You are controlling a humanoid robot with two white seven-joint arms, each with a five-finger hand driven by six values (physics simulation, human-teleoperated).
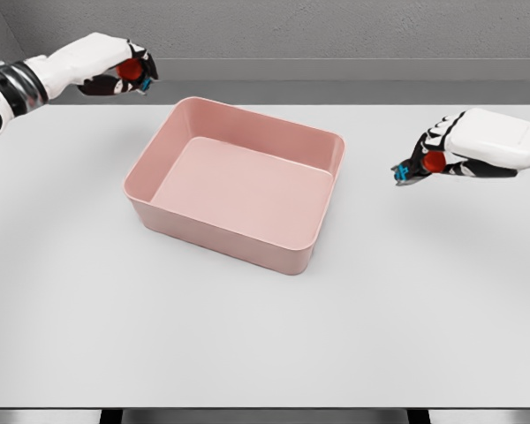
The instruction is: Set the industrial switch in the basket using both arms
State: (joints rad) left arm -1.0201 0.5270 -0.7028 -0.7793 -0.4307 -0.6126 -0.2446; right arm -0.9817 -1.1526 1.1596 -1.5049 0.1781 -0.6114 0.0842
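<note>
A pink rectangular basket [316, 140] sits on the white table, a little left of the middle, and nothing lies inside it. My left hand [131, 72] hovers beyond the basket's far left corner, fingers curled around a small switch with a red button [130, 68]. My right hand [424, 163] hangs to the right of the basket at about rim height. It grips a second switch [415, 166] with a red button and a blue part at its tip. Both switches are largely hidden by the fingers.
The white table [265, 336] stretches wide in front of the basket, with its front edge near the bottom of the view. A grey wall [336, 35] runs behind the table's far edge.
</note>
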